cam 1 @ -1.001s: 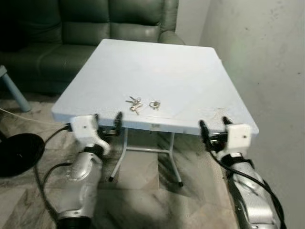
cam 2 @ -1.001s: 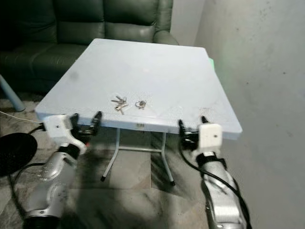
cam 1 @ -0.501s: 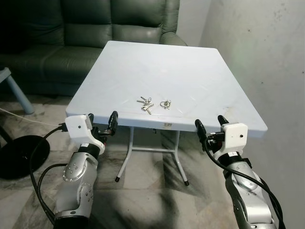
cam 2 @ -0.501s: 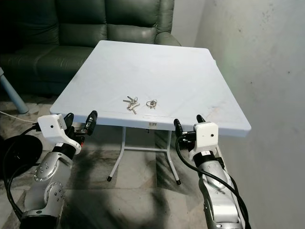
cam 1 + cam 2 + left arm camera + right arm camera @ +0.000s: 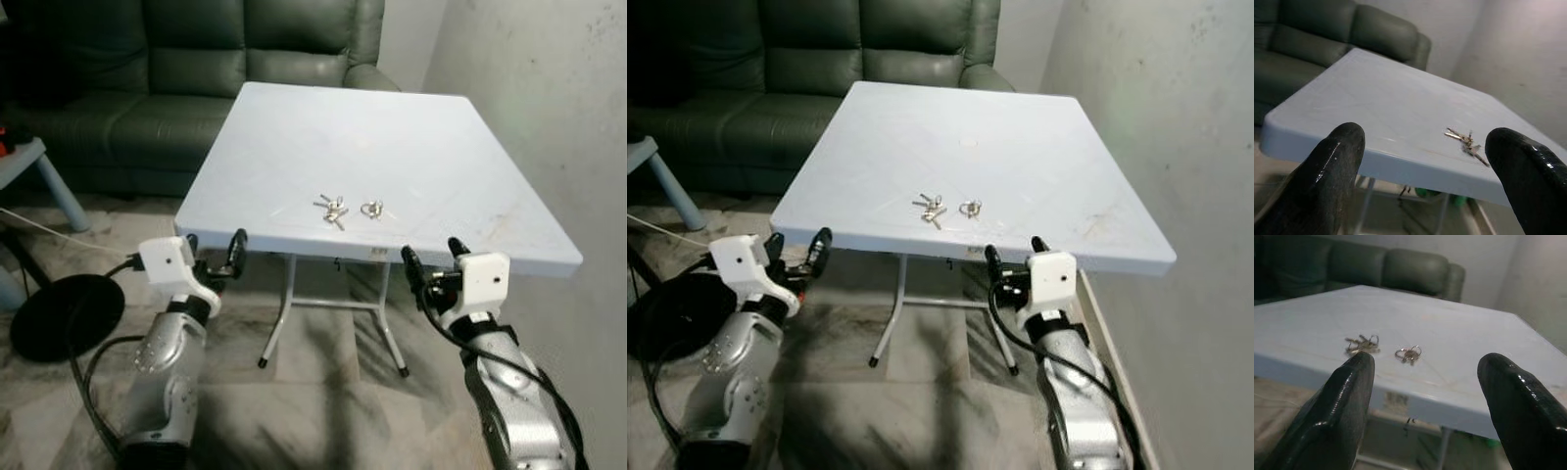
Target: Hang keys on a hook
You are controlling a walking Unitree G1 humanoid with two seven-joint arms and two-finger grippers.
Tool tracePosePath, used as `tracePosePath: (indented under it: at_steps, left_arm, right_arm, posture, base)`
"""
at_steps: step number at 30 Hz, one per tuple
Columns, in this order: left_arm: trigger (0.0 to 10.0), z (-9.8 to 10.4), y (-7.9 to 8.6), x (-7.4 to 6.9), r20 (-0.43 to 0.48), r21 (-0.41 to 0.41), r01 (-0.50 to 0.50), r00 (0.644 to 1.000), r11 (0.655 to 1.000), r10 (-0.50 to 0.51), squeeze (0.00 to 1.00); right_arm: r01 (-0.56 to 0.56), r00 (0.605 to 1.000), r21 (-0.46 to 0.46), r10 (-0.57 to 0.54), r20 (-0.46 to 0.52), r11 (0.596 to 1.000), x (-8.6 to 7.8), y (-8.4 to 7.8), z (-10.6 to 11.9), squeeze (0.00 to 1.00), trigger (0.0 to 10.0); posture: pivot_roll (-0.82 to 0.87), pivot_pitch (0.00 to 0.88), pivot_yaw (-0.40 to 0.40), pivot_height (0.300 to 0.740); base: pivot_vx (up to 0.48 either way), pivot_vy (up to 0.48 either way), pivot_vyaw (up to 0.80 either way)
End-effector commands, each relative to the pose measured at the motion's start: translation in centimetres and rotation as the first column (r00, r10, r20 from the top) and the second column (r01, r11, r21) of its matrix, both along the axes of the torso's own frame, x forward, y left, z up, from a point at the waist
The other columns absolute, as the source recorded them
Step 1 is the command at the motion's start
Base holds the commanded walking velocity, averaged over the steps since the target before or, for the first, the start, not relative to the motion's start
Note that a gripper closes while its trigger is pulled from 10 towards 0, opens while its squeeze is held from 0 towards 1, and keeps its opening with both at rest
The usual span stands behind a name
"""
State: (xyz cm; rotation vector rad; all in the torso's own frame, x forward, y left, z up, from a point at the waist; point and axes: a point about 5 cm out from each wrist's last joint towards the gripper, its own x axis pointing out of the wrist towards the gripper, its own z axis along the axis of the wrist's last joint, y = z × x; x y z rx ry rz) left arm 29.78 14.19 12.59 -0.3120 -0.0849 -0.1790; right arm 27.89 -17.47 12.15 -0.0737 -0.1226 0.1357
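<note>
A small bunch of keys point(image 5: 332, 209) lies on the white folding table point(image 5: 392, 147), close to its near edge, with a separate key ring point(image 5: 371, 210) just to its right. The wrist views show the same keys point(image 5: 1466, 142) and key ring point(image 5: 1408, 354). My left gripper point(image 5: 213, 253) is held open in front of the table's near left corner, a little higher than the tabletop. Near the right part of that same edge my right gripper point(image 5: 431, 258) stands open too. Neither holds anything, and both are short of the keys.
A dark green sofa point(image 5: 186, 69) stands behind the table. A bare plaster wall point(image 5: 549, 88) runs along the table's right side. On the floor at the left are a round black base point(image 5: 61, 313), a white cable and a light blue leg point(image 5: 61, 191).
The camera has shifted, so the table and keys now sit further right in the picture. Both grippers stay open and level in front of the table's near edge.
</note>
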Motion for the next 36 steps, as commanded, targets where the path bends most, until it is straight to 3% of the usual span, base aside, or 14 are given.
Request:
tracePosePath:
  at_steps: [1, 6, 16, 36]
  left_arm:
    - [10.0, 0.06, 0.79, 0.07, -0.003, 0.014, -0.023, 1.000, 1.000, 0.023, 0.00]
    - [10.0, -0.01, 0.83, 0.05, -0.007, 0.016, -0.027, 1.000, 0.999, 0.028, 0.00]
    - [10.0, -0.20, 0.73, 0.05, -0.025, -0.001, -0.027, 0.999, 1.000, 0.027, 0.00]
    - [10.0, -0.25, 0.67, 0.10, -0.039, -0.013, -0.020, 0.999, 1.000, 0.019, 0.00]
  right_arm:
    - [-0.014, 1.000, 0.012, 0.013, 0.021, 1.000, 0.16, 0.50, 0.58, 0.00, 10.0]
    - [-0.015, 1.000, 0.010, 0.015, 0.020, 1.000, 0.17, 0.53, 0.58, 0.00, 10.0]
    - [-0.020, 1.000, 0.011, 0.020, 0.019, 1.000, 0.23, 0.60, 0.61, 0.00, 10.0]
    - [-0.023, 1.000, 0.013, 0.022, 0.018, 1.000, 0.27, 0.69, 0.56, 0.00, 10.0]
  posture:
    - [0.01, 0.012, -0.055, 0.732]
    - [0.01, 0.013, -0.057, 0.732]
    - [0.01, 0.013, -0.057, 0.732]
    - [0.01, 0.017, -0.053, 0.732]
  base:
    - [0.000, 0.480, 0.00]
    - [0.000, 0.445, 0.00]
    - [0.000, 0.000, 0.00]
    - [0.427, 0.000, 0.00]
